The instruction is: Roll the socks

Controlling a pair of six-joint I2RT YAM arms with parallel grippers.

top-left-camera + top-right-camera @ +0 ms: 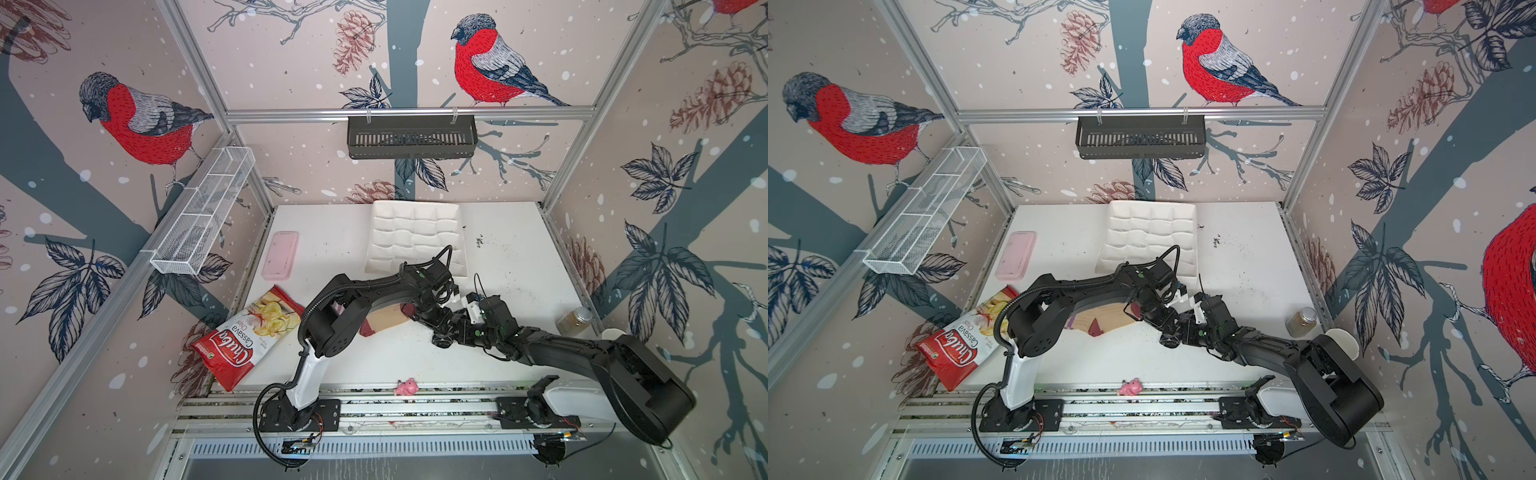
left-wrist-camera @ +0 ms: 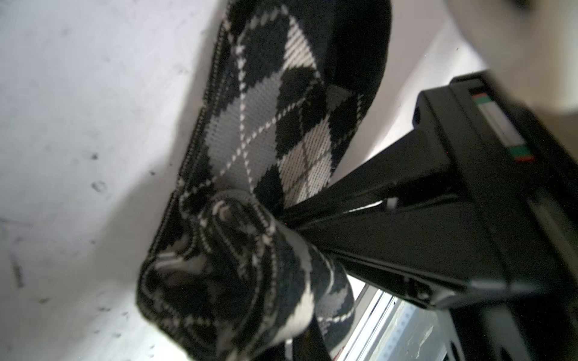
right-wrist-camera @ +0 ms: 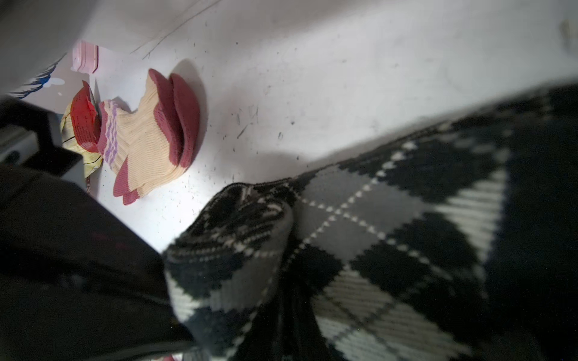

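2 grippers pinch the half-rolled argyle sock [image 2: 281, 125] on the table [image 1: 507, 266].
On the roll: left gripper [image 1: 424, 309] fully shut, right gripper [image 2: 284, 218] nearly closed; arms hide it from above. Apart, tan socks [image 3: 147, 137] lie flat beside chips bag [image 3: 83, 122], left arm [image 1: 345, 316] covering part.

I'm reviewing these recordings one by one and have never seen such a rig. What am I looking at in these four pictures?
Two robot arms stand at the front edge of a white table, each ending in a gripper. The two wide pictures come from two cameras overhead. The two close-ups come from cameras on the arms' wrists.

On the table lie tan socks, a chips bag, a pink case, a white tray, a jar and a pink toy.

The arms meet mid-table over an argyle sock, partly rolled. The left wrist view shows the right gripper nearly shut on the roll. The left gripper, fully shut, seems to hold the same sock.
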